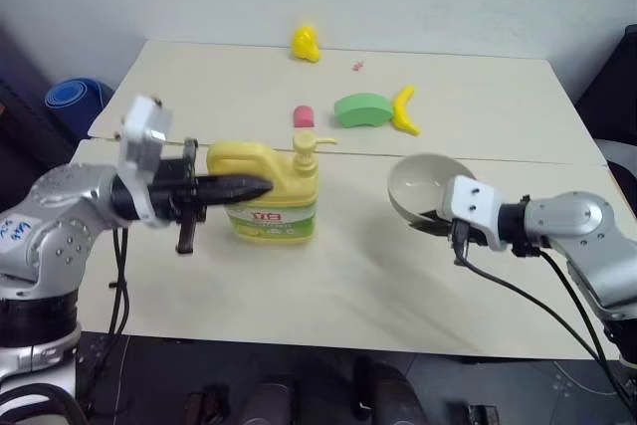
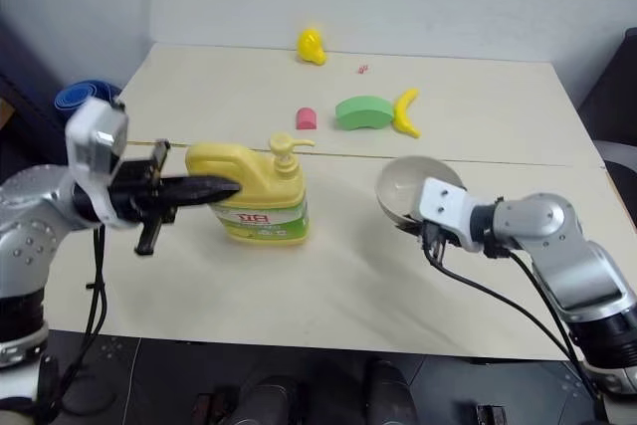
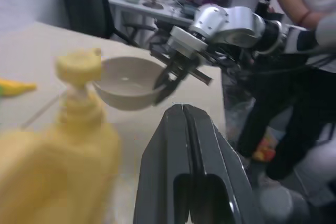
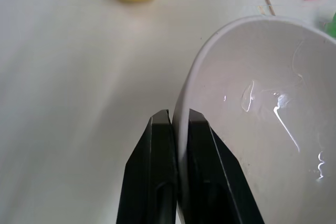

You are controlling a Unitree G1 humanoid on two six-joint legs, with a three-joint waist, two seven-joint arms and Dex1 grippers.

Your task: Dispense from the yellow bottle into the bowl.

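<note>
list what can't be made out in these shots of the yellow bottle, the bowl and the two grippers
- yellow bottle: its handle side sits behind the left gripper in the head views; blurred in the left wrist view.
- Label's red characters: too small to read.
- bowl: its near rim is covered by the right gripper, shut on it; it is lifted off the table.
- Bowl's contents: clear streaks show in the right wrist view; amount unclear.

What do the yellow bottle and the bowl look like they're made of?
The yellow bottle: likely plastic, an opaque matte pale-yellow body with a moulded handle and pump, plus a glossy printed label. The bowl: smooth, thin-walled, off-white with a soft sheen and clear liquid streaks inside; plastic or glazed ceramic, hard to say which.
</note>
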